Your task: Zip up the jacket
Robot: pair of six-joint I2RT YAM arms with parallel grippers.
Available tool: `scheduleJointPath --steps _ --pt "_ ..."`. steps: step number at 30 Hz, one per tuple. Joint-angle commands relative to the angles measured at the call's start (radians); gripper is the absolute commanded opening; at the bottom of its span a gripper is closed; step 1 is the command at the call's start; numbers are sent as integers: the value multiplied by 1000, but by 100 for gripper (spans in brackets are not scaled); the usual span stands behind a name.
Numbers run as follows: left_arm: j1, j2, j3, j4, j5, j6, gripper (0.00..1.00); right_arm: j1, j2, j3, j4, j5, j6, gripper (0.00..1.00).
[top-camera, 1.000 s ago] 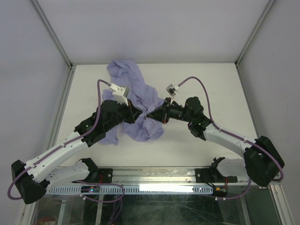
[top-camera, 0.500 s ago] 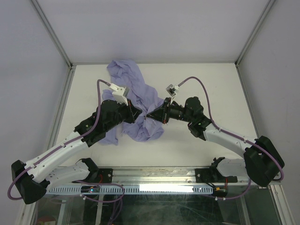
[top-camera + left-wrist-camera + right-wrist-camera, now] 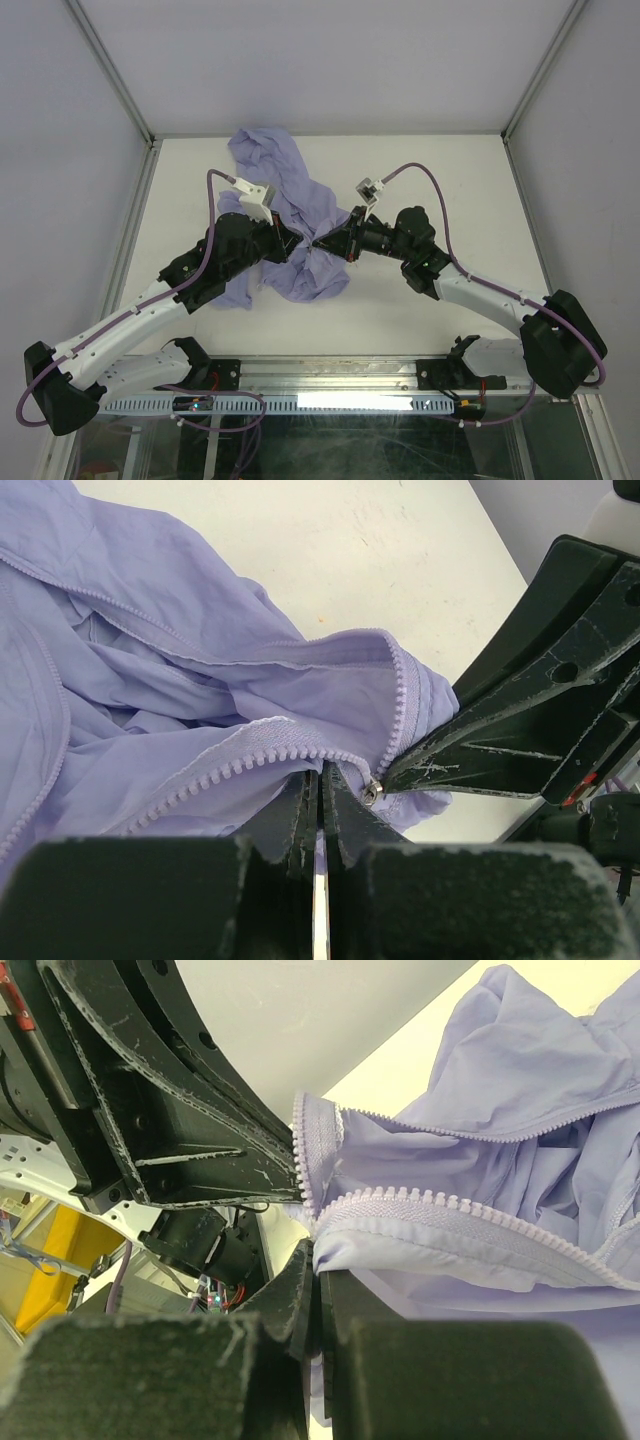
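The lavender jacket (image 3: 290,190) lies crumpled on the table's left-centre, its zipper undone. My left gripper (image 3: 301,243) and right gripper (image 3: 318,245) meet tip to tip over its near part. In the left wrist view the left gripper (image 3: 322,776) is shut on the jacket (image 3: 150,710) just under one row of zipper teeth (image 3: 250,760), with a small metal slider (image 3: 372,793) beside the tip. In the right wrist view the right gripper (image 3: 319,1260) is shut on the jacket (image 3: 520,1160) below the other row of zipper teeth (image 3: 450,1205).
The white table (image 3: 450,180) is ringed by pale walls with metal posts (image 3: 110,70) at the back corners. A metal rail (image 3: 330,400) runs along the near edge between the arm bases. Purple cables (image 3: 212,190) loop above both wrists.
The right gripper has stayed tip to tip with the left one. Both grips on the jacket are unchanged.
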Motion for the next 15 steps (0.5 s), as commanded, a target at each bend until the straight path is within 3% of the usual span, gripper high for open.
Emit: scheduleJointPath --steps 1,15 --pt "-14 -5 16 24 16 -2 0 6 -32 28 78 26 10 0" --pt "-48 20 32 -50 40 55 0 3 11 111 43 -21 -31 0"
